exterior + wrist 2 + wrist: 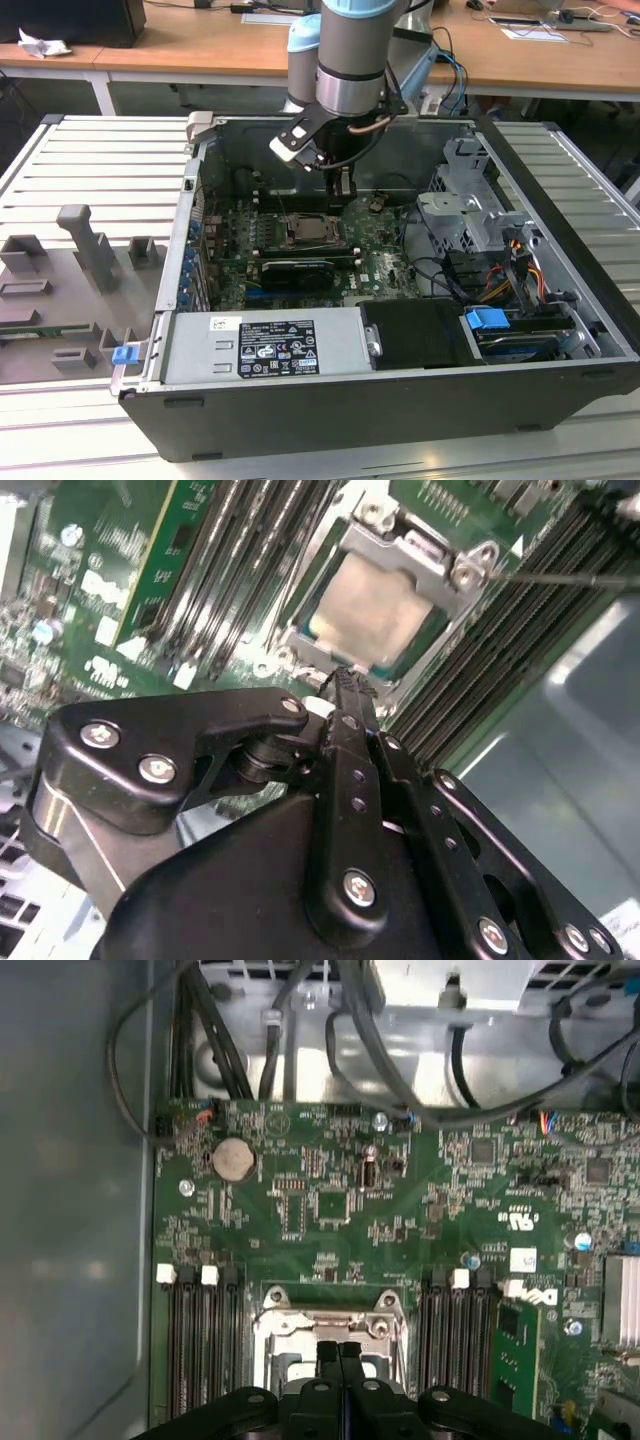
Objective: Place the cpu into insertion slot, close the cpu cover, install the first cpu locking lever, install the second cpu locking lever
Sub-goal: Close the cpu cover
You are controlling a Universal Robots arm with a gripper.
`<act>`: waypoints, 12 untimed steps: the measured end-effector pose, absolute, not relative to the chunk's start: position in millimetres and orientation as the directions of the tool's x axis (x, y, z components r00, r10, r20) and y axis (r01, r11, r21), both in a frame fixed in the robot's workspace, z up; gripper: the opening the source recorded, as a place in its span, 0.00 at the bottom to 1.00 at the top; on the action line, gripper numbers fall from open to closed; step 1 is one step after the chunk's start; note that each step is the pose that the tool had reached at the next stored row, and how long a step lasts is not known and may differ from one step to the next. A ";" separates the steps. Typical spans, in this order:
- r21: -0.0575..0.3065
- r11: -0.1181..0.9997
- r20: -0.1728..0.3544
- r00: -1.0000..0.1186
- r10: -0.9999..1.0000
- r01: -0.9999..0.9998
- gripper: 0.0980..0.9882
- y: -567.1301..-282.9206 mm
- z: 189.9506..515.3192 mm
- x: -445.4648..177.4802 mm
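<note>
The cpu [372, 612], a dull silver-tan square, lies in the insertion slot [292, 640] on the green motherboard. The silvery cpu cover [405, 548] lies flat over it, and the chip shows through its window. A thin metal lever rod [570, 578] runs off from the cover's corner. My gripper [345, 676] hovers just above the socket's edge, its black fingers pressed together with nothing between them. In the first wrist view the gripper [340, 1352] sits over the insertion slot [272, 1326]. In the exterior view the gripper [343, 186] hangs above the cpu [310, 232].
Black memory slot bars [250, 570] flank the socket on both sides. The open computer case [190, 230] walls in the board, with a power supply [270, 345] in front and drive bays with cables [470, 220] at the exterior view's right.
</note>
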State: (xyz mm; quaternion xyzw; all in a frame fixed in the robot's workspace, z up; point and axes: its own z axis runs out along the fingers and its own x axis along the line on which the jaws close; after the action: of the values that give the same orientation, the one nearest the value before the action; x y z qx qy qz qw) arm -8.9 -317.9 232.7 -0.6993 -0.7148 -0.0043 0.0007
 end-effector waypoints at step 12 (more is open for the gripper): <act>0.012 0.030 0.008 -0.030 1.000 0.999 0.01 -318.3 219.3 -46.1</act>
State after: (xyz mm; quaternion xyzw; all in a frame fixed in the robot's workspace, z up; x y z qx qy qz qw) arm -46.1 -318.3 219.3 -0.6963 -0.7177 -0.0072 -0.0012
